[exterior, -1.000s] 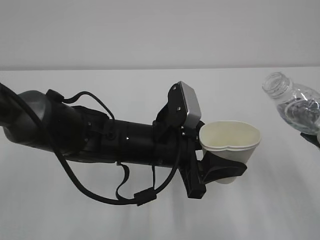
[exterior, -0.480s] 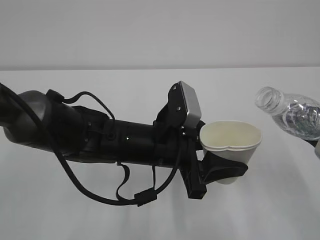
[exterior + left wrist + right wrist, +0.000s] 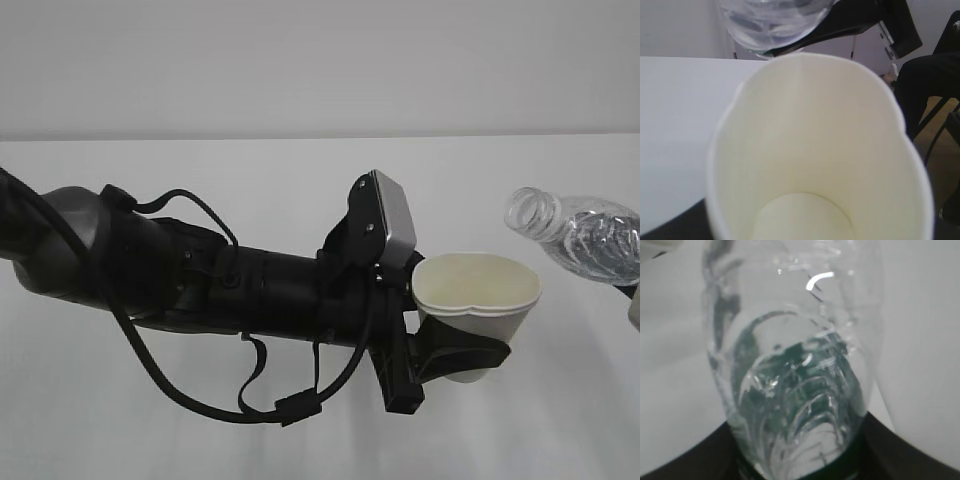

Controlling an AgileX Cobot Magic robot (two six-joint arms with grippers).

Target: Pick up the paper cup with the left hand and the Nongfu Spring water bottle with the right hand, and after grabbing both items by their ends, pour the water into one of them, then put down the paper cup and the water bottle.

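Left hand (image 3: pixel 455 350), the thick black arm with looping cables and a grey block at the wrist, is holding the small white tapered paper cup (image 3: pixel 478 300) upright and clear of the white table (image 3: pixel 300 200). Fingers are clamped on the lower wall, about half-spread, and the rolled rim is squashed out of round, so don't tighten any more.

The small clear uncapped Nongfu Spring water bottle (image 3: pixel 580 235) is sitting up and to the right of the cup, tipped with its ribbed neck pointing left and slightly up toward the rim. The mouth is near the rim, but looks just outside it and not over the opening yet. The right hand is barely showing at the exterior view's edge. In its wrist view, black fingers (image 3: pixel 880 450) are cradling the bottle's base end (image 3: pixel 795 390), closed partway on it.

Step in hand: lining up to pour. My take:
- bring the mouth over the cup's centre before tilting further
- tilt slowly, since water is sitting toward the base and could surge
- keep the cup level and still
- aim at the wider lobe of the dented rim

Left wrist view is showing the cup's cream inside (image 3: pixel 815 150) dry, with the bottle (image 3: pixel 775 20) just above the far rim.
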